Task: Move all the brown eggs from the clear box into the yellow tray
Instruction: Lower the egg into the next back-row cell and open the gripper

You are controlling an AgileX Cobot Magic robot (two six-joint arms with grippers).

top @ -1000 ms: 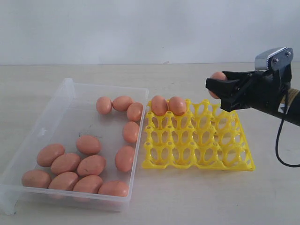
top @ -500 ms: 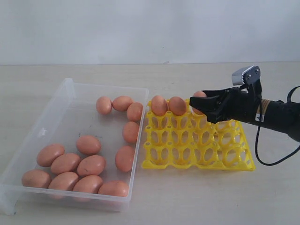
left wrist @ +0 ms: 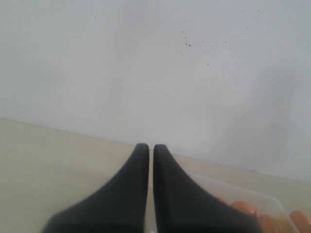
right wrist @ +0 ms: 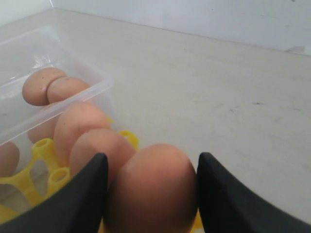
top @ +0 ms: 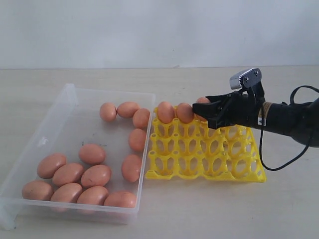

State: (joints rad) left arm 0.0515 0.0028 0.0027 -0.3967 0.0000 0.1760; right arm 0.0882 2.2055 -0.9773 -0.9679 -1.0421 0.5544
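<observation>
Gripping one brown egg [right wrist: 150, 187] between wide-spread fingers, my right tool [top: 204, 108] hovers over the yellow tray [top: 209, 175], at its far row beside two eggs [top: 166, 112]. Only the outside view takes in the whole clear box [top: 67, 124] and its loose eggs [top: 94, 175]. Only its own camera shows my left tool [left wrist: 151, 151], clenched on nothing.

Illumination is bright, even and diffuse. Shadows on the bench [top: 199, 209] are faint and soft-edged. The left pincer [left wrist: 151, 148] appears blurred at close range.
</observation>
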